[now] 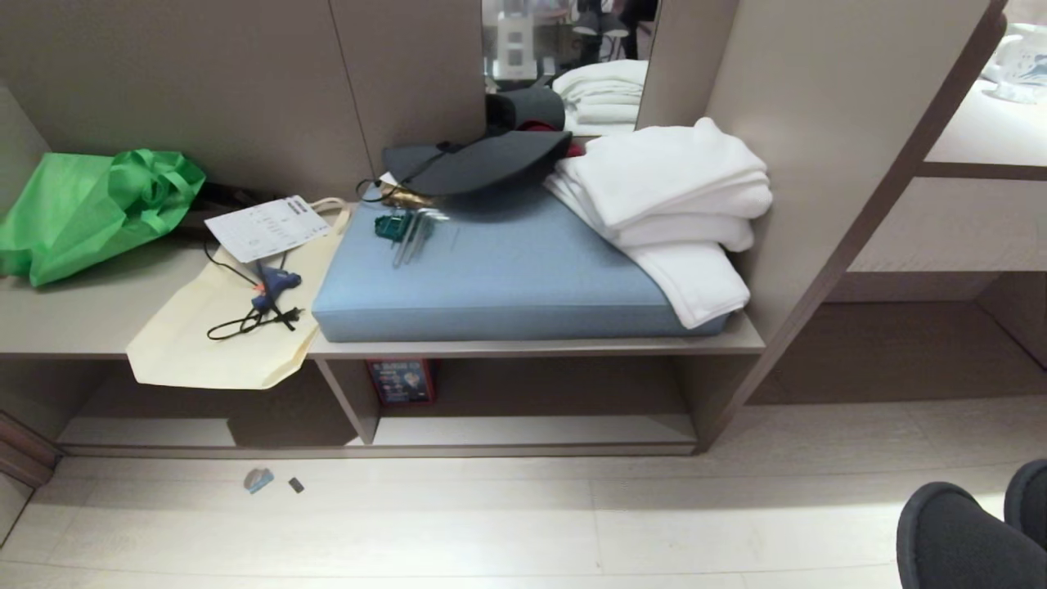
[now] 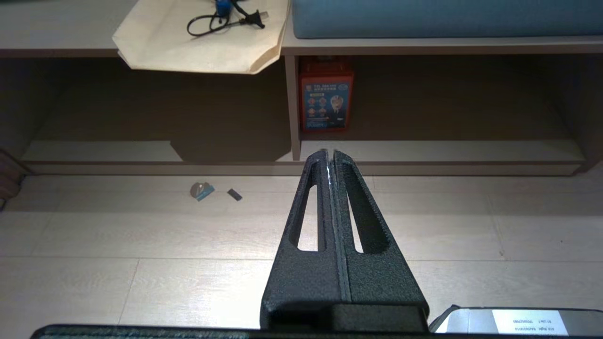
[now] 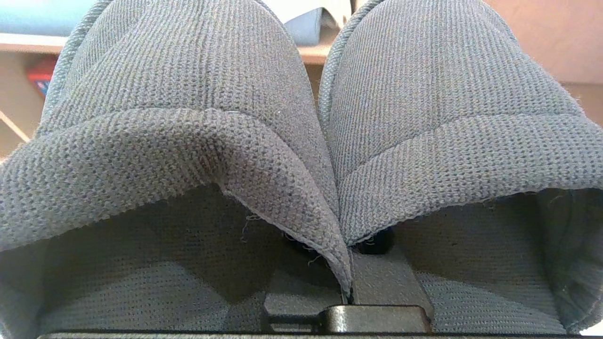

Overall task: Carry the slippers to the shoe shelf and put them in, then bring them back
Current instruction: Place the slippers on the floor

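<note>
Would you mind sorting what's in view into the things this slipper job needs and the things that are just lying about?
For the job:
- slippers, pinched together in the shut right gripper
- shoe shelf, the low cubby at floor level

Just lying about:
- green bag
- cream tote with glue gun
- blue cushion
- white towels
- red box
- left gripper, shut, idle

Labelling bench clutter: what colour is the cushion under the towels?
Light blue cushion; head view shows it best.

Slippers [image 3: 188, 94] coarse knit cloth, matt; left gripper [image 2: 330, 157] fingers [image 2: 358, 212] rough-textured black; shoe shelf [image 1: 532, 429] smooth wood laminate; towels [image 1: 671, 188] soft white cloth.
</note>
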### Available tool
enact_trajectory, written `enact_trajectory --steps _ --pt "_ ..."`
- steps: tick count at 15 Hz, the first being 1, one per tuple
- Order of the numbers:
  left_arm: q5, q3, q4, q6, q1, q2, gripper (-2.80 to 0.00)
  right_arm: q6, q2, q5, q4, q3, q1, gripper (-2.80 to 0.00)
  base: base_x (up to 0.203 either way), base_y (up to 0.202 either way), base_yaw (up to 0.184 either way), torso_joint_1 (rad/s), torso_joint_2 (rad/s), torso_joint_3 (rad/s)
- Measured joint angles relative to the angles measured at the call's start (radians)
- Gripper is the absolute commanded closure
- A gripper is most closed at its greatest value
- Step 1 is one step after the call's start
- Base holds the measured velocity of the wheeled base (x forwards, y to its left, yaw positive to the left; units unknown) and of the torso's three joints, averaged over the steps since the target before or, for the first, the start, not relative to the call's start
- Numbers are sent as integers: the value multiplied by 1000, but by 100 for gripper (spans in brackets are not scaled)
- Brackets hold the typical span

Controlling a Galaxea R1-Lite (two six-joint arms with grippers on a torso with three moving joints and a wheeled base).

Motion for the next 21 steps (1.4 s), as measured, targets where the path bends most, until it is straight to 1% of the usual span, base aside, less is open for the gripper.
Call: enact_trajectory --steps 16,21 --pt "0 0 0 -1 0 0 0 0 0 0 0 0 0 0 0 0 0 4 3 201" --pt "0 0 0 1 0 0 0 1 0 1 0 0 0 0 0 0 0 3 1 69"
